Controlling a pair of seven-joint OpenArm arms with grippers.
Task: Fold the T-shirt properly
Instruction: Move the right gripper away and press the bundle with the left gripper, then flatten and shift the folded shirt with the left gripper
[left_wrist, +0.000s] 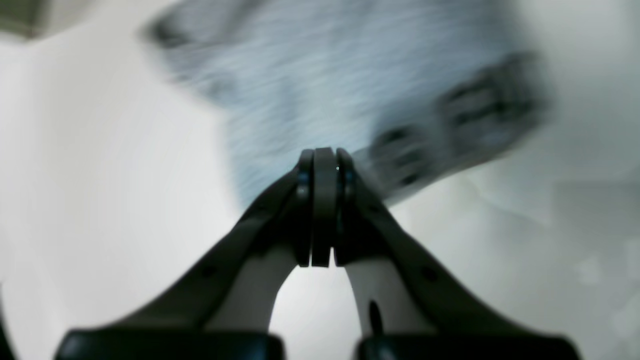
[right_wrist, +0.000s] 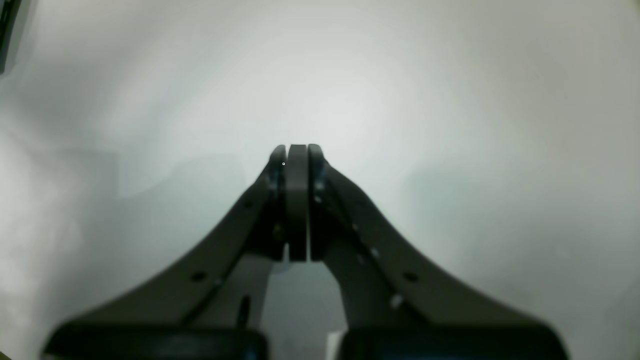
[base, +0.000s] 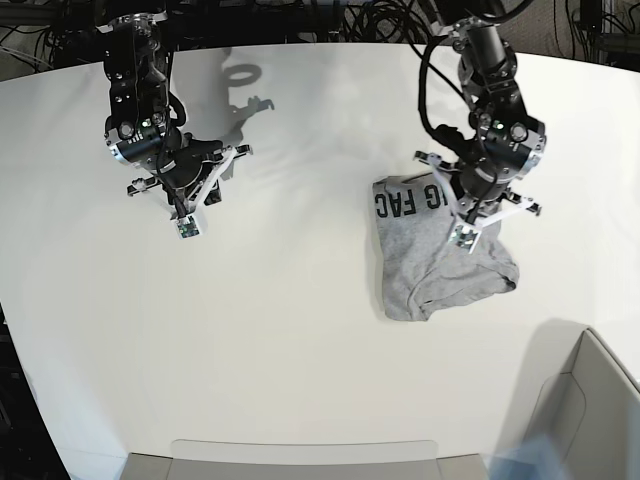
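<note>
While the shirt (base: 440, 255) lies in a rumpled heap at the table's (base: 300, 330) right in the base view, both grippers hang over the table shut and empty.

Left gripper (base: 466, 236) sits above the heap's upper part, jaws pressed together with no cloth between them; likely poised to pick a corner, since the shirt needs spreading before any fold. Right gripper (base: 187, 229) is well apart over bare table, closed on nothing, probably parked until there is an edge to share. Base view alone shows the lettering "FAC" along the top fold and the heap's outline. Left wrist view shows the shirt (left_wrist: 325, 90) only as a blur beyond the closed left gripper (left_wrist: 324, 155); right wrist view shows the right gripper (right_wrist: 297, 150) over plain table (right_wrist: 450, 125).
</note>
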